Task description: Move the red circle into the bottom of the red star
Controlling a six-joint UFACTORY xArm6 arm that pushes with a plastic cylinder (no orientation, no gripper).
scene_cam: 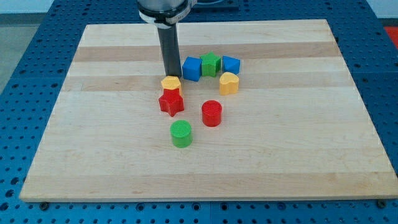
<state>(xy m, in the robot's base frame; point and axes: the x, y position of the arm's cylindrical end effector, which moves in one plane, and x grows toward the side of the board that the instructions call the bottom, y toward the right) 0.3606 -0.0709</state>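
The red circle [212, 113] stands near the board's middle. The red star [171, 101] lies to its left, with a small gap between them. A yellow hexagon [170, 83] touches the star's top side. My tip [170, 75] is at the end of the dark rod, just above the yellow hexagon and left of the blue cube [191, 68]. The tip is above and to the left of the red circle, apart from it.
A green circle [181, 134] stands below the star. A green star [211, 63], a second blue block [231, 65] and a yellow heart [229, 83] sit in a cluster at upper right of the red circle. The wooden board [93, 143] lies on a blue perforated table.
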